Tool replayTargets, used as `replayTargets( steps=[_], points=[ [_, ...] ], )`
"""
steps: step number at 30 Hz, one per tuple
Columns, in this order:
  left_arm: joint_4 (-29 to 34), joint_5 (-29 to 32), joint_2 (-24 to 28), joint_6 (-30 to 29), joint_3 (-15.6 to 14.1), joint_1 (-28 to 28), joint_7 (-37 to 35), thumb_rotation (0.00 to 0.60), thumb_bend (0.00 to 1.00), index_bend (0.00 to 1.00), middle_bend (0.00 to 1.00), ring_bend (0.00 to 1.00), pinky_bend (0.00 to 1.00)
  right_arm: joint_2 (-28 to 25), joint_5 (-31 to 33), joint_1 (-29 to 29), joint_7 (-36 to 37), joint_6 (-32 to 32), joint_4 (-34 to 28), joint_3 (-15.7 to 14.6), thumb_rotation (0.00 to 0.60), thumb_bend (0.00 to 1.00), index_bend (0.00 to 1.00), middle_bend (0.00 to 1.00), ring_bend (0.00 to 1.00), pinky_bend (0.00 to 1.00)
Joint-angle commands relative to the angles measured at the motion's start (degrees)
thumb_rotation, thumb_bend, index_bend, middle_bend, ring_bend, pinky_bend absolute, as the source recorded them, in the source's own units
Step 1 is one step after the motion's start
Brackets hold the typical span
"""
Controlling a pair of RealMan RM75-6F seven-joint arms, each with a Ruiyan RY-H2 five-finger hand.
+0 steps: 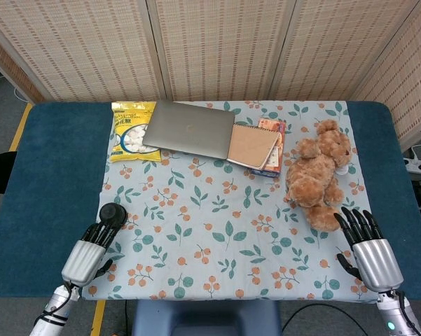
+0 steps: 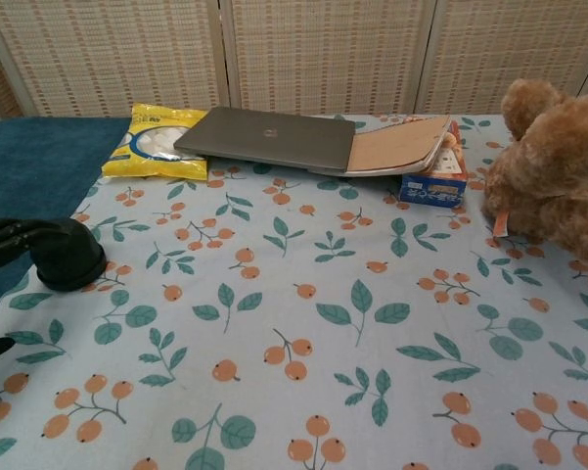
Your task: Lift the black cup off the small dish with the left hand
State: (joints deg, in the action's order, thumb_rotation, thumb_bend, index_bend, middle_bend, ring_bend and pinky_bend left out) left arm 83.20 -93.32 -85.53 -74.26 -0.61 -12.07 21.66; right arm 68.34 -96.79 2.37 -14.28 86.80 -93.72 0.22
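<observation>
The black cup (image 1: pixel 113 213) (image 2: pixel 67 250) sits upside down on a small dark dish (image 2: pixel 70 278) at the left edge of the floral cloth. My left hand (image 1: pixel 90 252) is just in front of it, fingers apart and stretched toward the cup, the fingertips (image 2: pixel 2 236) close beside its near side. It holds nothing. In the chest view only those dark fingertips show at the left border. My right hand (image 1: pixel 365 246) hovers near the front right corner of the cloth, fingers apart and empty, just in front of the teddy bear.
A teddy bear (image 1: pixel 318 181) lies at the right. At the back lie a closed laptop (image 1: pixel 189 129), a brown notebook (image 1: pixel 253 145) on a small box (image 2: pixel 431 182), and a yellow snack bag (image 1: pixel 128 132). Blue table (image 1: pixel 49 161) surrounds the floral cloth (image 1: pixel 217 210).
</observation>
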Motion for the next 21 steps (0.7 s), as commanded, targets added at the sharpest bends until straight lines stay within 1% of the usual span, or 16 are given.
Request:
replayTargets(
  steps=[1, 3, 7, 9, 11, 13, 18, 21],
  points=[
    [-2.1, 0.4, -1.8, 0.5, 0.7, -1.0, 1.5, 0.600, 0.29, 0.00, 0.00, 0.00, 0.13, 0.0, -0.4, 0.0, -0.2, -0.1, -0.2, -0.5, 0.600, 0.18, 0.00, 0.00, 0.00, 0.00],
    [-4.0, 1.3, -3.2, 0.4, 1.8, -1.5, 3.1, 0.600, 0.30, 0.00, 0.00, 0.00, 0.13, 0.0, -0.6, 0.0, -0.4, -0.2, -0.4, -0.8, 0.600, 0.18, 0.00, 0.00, 0.00, 0.00],
    [-6.4, 3.2, -4.7, 0.4, 3.8, -2.5, 4.0, 0.600, 0.29, 0.00, 0.00, 0.00, 0.13, 0.3, -0.1, 0.0, -1.2, -0.4, -0.4, -0.7, 0.600, 0.18, 0.00, 0.00, 0.00, 0.00],
    [-7.4, 3.6, -5.1, 0.6, 4.3, -3.1, 2.7, 0.600, 0.30, 0.00, 0.00, 0.00, 0.13, 0.4, 0.4, 0.1, -1.5, -0.7, -0.5, -0.6, 0.600, 0.18, 0.00, 0.00, 0.00, 0.00],
    [-8.7, 3.4, -5.3, 1.0, 4.3, -3.9, -0.9, 0.600, 0.30, 0.00, 0.00, 0.00, 0.15, 0.4, 0.7, 0.2, -1.8, -0.9, -0.5, -0.5, 0.600, 0.18, 0.00, 0.00, 0.00, 0.00],
    [-10.0, 3.7, -5.6, 1.2, 4.3, -4.2, -3.0, 0.600, 0.30, 0.00, 0.00, 0.00, 0.16, 0.3, 0.7, 0.3, -1.6, -1.1, -0.7, -0.6, 0.600, 0.18, 0.00, 0.00, 0.00, 0.00],
    [-13.7, 4.6, -7.8, 2.3, 4.8, -5.7, -5.2, 0.600, 0.31, 0.00, 0.00, 0.00, 0.16, 0.3, 0.0, 0.3, -1.6, -1.0, -0.6, -1.1, 0.600, 0.18, 0.00, 0.00, 0.00, 0.00],
    [-14.9, 5.3, -8.8, 3.6, 4.9, -6.7, -6.7, 0.600, 0.31, 0.00, 0.00, 0.00, 0.16, 0.3, 0.4, 0.4, -1.8, -1.2, -0.7, -1.1, 0.600, 0.18, 0.00, 0.00, 0.00, 0.00]
  ],
)
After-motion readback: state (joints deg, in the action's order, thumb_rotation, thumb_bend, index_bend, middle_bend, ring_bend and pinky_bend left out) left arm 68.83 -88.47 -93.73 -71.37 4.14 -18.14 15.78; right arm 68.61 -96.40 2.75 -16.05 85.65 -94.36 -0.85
